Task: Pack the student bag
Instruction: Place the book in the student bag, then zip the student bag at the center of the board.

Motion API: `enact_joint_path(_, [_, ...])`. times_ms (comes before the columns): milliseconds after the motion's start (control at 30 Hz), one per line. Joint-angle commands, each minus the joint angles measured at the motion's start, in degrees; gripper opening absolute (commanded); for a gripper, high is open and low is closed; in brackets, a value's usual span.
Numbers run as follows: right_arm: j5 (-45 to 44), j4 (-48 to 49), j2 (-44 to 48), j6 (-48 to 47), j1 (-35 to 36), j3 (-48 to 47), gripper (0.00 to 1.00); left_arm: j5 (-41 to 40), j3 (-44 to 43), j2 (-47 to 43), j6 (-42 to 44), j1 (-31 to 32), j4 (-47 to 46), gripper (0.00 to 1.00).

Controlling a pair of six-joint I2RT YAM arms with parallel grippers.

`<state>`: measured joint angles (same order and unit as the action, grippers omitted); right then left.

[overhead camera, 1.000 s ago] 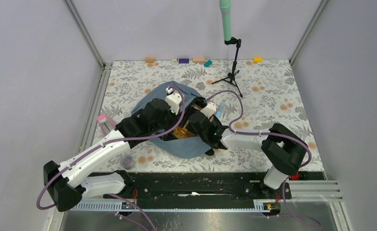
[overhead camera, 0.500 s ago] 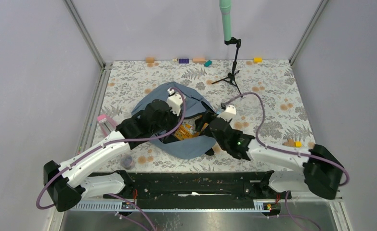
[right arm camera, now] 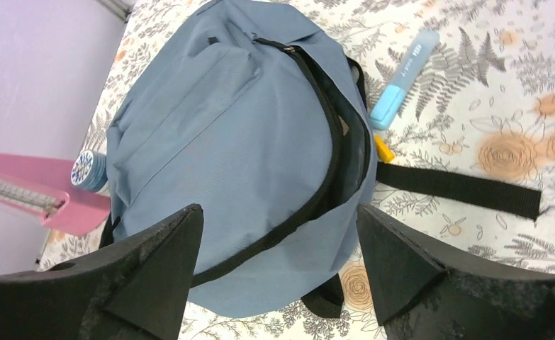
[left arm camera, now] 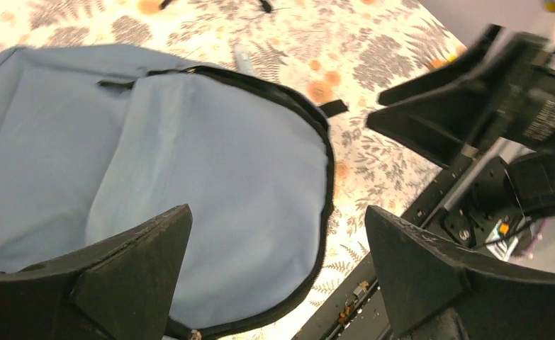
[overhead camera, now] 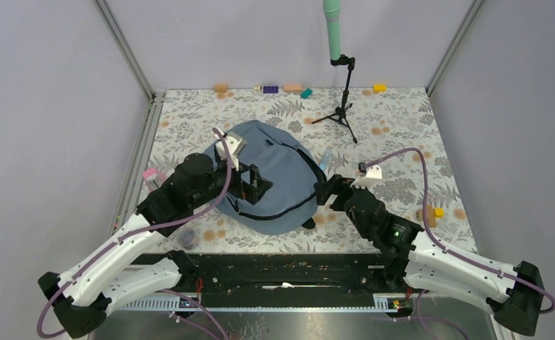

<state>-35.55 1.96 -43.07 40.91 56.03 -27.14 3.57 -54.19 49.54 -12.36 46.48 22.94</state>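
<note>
The student bag (overhead camera: 278, 177), grey-blue with black zippers, lies flat on the floral table; it also fills the left wrist view (left arm camera: 189, 149) and the right wrist view (right arm camera: 225, 134). Its top flap lies down, and the main zipper gapes a little on the bag's right side (right arm camera: 356, 152). My left gripper (overhead camera: 255, 185) hovers open over the bag's left part, empty (left arm camera: 278, 212). My right gripper (overhead camera: 326, 191) stands open just off the bag's right edge, nothing between its fingers (right arm camera: 278, 209).
A light blue highlighter (right arm camera: 404, 69) and a black strap (right arm camera: 458, 190) lie right of the bag. A pink object (overhead camera: 154, 178) is at its left, a small grey cup (overhead camera: 186, 237) near the front. A tripod (overhead camera: 343, 106) and coloured blocks (overhead camera: 288, 88) stand at the back.
My left gripper opened and let go of the bag's flap, which dropped over the orange contents. Both arms drew back from the opening, the right one swinging out to the right.
</note>
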Motion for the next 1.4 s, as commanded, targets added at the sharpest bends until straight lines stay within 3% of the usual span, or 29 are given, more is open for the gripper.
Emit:
enact_joint_path(0, [3.4,-1.2,-1.0,-11.8,0.5,-6.5,0.85,-3.4,3.7,-2.7,-9.6,-5.3,4.5,0.99])
enact_joint_path(167, [14.8,-3.6,-12.0,-17.0,0.6,-17.5,0.82,4.0,8.6,-6.3,-13.4,-16.1,5.9,0.99])
enact_joint_path(267, [24.9,-3.0,-22.2,-16.7,1.4,-24.7,0.80,7.2,6.1,-4.8,-9.1,-23.1,8.4,0.99])
enact_joint_path(400, [30.8,-4.0,-34.6,-15.6,4.9,-33.9,0.78,8.9,1.4,-1.4,-5.9,-30.7,11.0,0.99])
enact_joint_path(633, [38.1,-7.3,-53.4,-9.9,10.3,-47.3,0.73,-9.6,5.3,-6.3,-3.1,-31.2,5.2,0.99])
enact_joint_path(767, [37.9,-9.9,-59.7,-8.1,10.9,-51.8,0.64,-13.6,7.5,-8.9,-0.9,-31.2,4.0,0.99])
enact_joint_path(1200, [29.5,-15.8,-63.5,-4.7,10.5,-54.9,0.59,-11.1,9.2,-10.0,-1.5,-31.2,4.0,0.99])
enact_joint_path(1367, [30.2,-15.8,-65.4,-3.0,9.9,-56.7,0.50,-10.5,9.5,-10.2,-1.5,-31.2,4.0,0.99])
